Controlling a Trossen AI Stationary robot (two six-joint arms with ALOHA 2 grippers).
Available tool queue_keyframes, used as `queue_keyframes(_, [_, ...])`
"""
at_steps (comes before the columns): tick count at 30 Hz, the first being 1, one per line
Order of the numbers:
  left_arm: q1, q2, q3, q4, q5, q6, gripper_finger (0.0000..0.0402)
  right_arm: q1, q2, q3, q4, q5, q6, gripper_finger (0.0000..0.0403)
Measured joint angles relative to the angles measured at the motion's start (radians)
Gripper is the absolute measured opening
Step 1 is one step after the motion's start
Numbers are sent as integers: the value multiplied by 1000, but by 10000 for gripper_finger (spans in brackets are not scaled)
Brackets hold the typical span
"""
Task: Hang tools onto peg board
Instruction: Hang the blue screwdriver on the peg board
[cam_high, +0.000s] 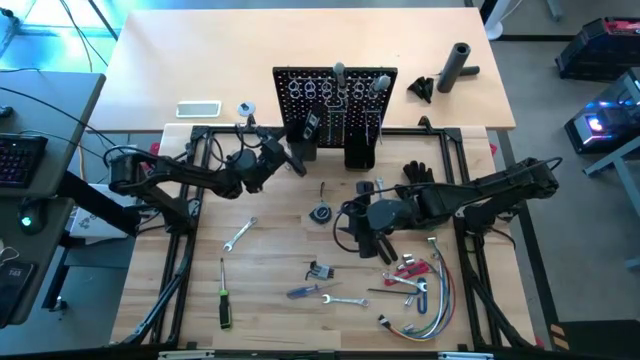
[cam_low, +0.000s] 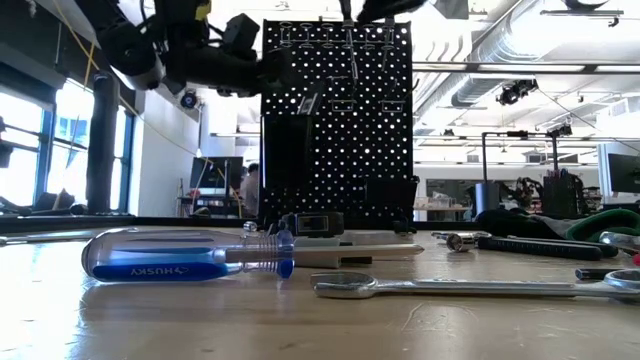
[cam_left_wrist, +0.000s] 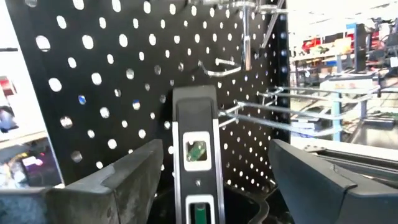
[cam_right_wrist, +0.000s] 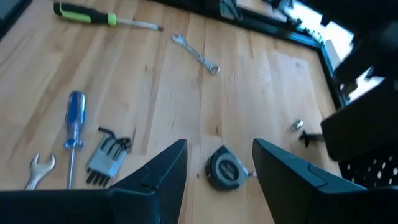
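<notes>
The black peg board (cam_high: 335, 100) stands upright at the table's far middle, with metal hooks and a few tools on it. My left gripper (cam_left_wrist: 216, 149) is open and level in front of its left part (cam_high: 300, 157). A black level with silver edges (cam_left_wrist: 196, 155) stands upright against the board between the two fingers, with a gap on each side. My right gripper (cam_high: 370, 242) hangs open above the table's middle, over a round tape measure (cam_right_wrist: 224, 167). Loose tools lie on the table: a green-handled screwdriver (cam_high: 224, 300), a blue-handled screwdriver (cam_high: 305, 291), wrenches (cam_high: 240, 232), hex keys (cam_high: 320, 270).
A bundle of coloured wires (cam_high: 432, 300) and a red-handled tool (cam_high: 405, 270) lie at the near right. A black glove (cam_high: 418, 172) lies right of the board. A black cylinder (cam_high: 456, 66) lies on the far table. The black frame rails (cam_high: 190, 200) border the work area.
</notes>
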Motion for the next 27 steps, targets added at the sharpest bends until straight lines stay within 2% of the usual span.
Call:
queue_keyframes(9, [-63, -82, 0, -67, -69, 95, 287, 0, 0, 0, -115, 6, 69, 181])
queue_keyframes(18, [-123, -201, 0, -243, -116, 114, 287, 3, 0, 0, -269, 28, 176, 181])
queue_keyframes(23, [-176, -277, 0, -395, -116, 89, 287, 21, 0, 0, -327, 29, 238, 181])
queue_keyframes(27, [-229, -325, 0, -582, -115, 9, 287, 45, 5, 0, -329, 28, 280, 181])
